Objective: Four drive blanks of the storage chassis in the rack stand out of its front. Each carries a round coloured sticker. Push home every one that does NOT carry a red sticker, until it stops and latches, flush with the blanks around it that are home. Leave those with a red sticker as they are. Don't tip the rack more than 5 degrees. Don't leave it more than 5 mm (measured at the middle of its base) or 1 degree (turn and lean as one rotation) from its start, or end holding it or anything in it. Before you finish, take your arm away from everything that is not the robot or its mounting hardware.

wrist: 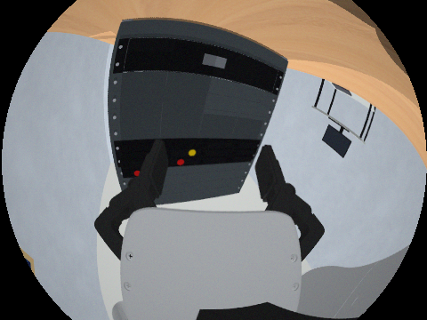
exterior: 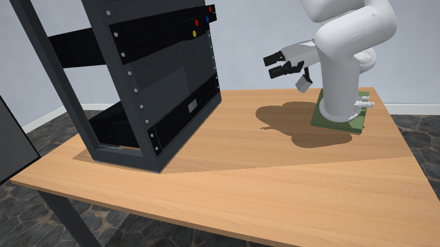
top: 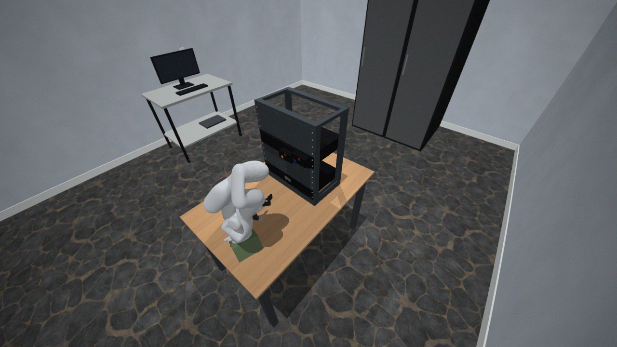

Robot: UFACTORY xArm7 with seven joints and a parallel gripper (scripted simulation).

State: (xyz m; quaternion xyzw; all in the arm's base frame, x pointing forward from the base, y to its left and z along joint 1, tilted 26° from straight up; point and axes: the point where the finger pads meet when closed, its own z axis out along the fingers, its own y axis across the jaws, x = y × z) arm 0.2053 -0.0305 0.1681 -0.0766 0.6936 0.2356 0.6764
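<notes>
A dark grey rack (top: 301, 142) stands on the wooden table (exterior: 238, 165). Its black storage chassis (exterior: 161, 30) sits in the upper half of the front. Blanks stand out of it with round stickers: yellow (exterior: 194, 33), red (exterior: 196, 22), blue (exterior: 207, 18) and another red (exterior: 210, 9). In the wrist view the yellow sticker (wrist: 192, 152) and a red sticker (wrist: 181, 162) show; my left finger hides part of the row. My gripper (exterior: 274, 65) is open and empty. It hangs in the air well in front of the rack, lower than the stickers, fingers pointing at the rack.
My white arm stands on a green base plate (exterior: 341, 117) at the table's near end. A black unit (exterior: 182, 113) fills the rack's bottom slot. A tall dark cabinet (top: 409, 64) and a desk with a monitor (top: 185, 90) stand away from the table.
</notes>
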